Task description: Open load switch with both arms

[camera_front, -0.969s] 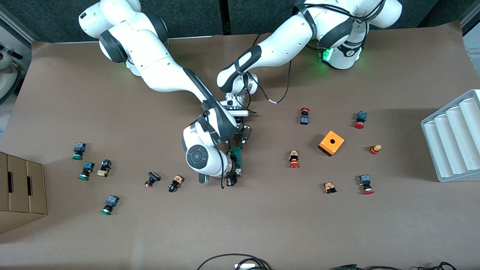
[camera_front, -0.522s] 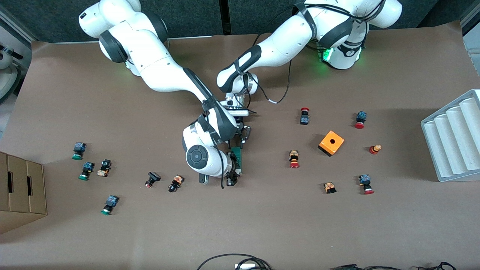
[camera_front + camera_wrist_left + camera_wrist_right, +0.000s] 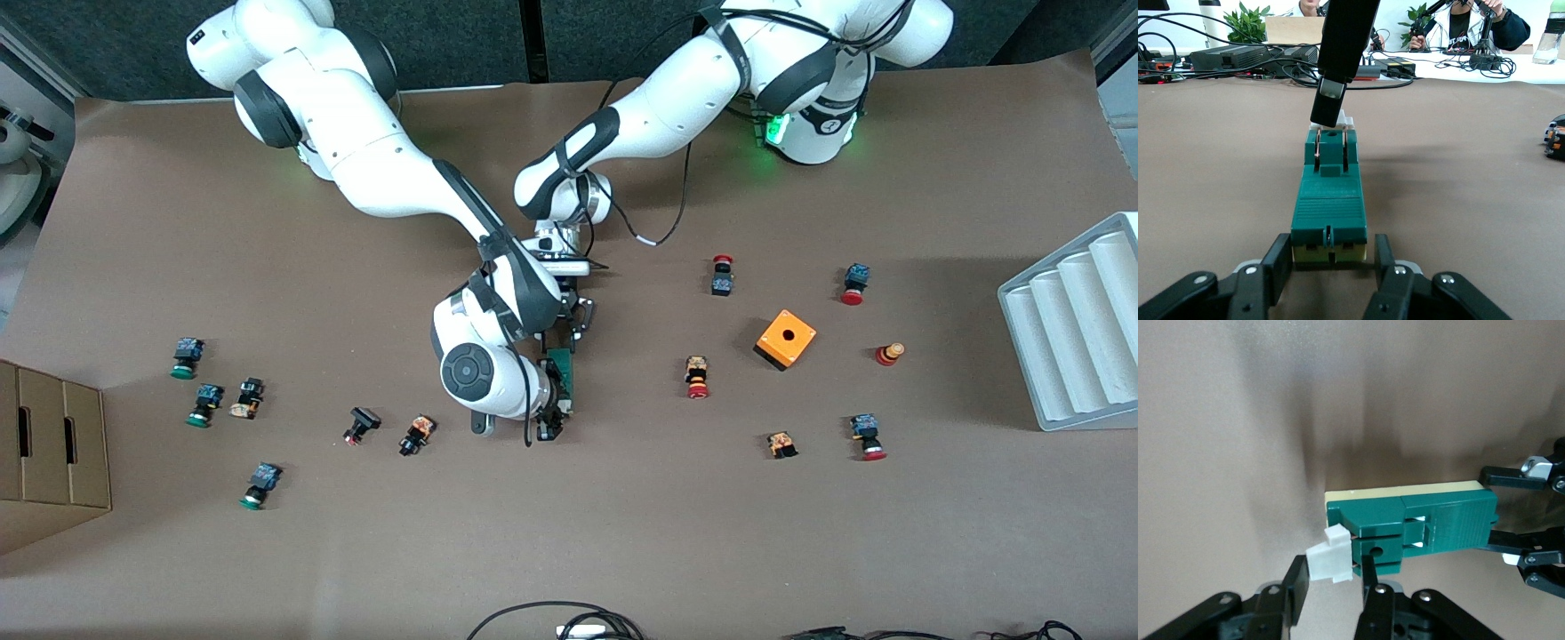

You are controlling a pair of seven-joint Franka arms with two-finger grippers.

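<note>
Near the middle of the table (image 3: 622,533), well toward the right arm's end from the orange box (image 3: 786,339), the load switch (image 3: 561,374) is lying flat with both grippers around it. Its long axis is running from the robots' bases toward the front camera, so the two hands are meeting it end to end, one at each tip.

The left gripper (image 3: 1329,260) is part open around the plain end, the one farther from the front camera, its fingers (image 3: 1278,267) at the green block's two sides low against the tabletop. The right gripper (image 3: 1331,577) is coming down from above at the end nearer the camera, and its fingers (image 3: 1296,590) are open around the small white piece (image 3: 1329,560) that sticks out there. Both hands are part open, each around its own part of the switch.

What matters next, I would judge, is that the white piece sits straight out along the block's length from the left hand. Once the body is pinned at one end, any pull or lever on the white piece should work against that hold without sliding the block. A skewed pull might twist the switch out of the left fingers.
</note>
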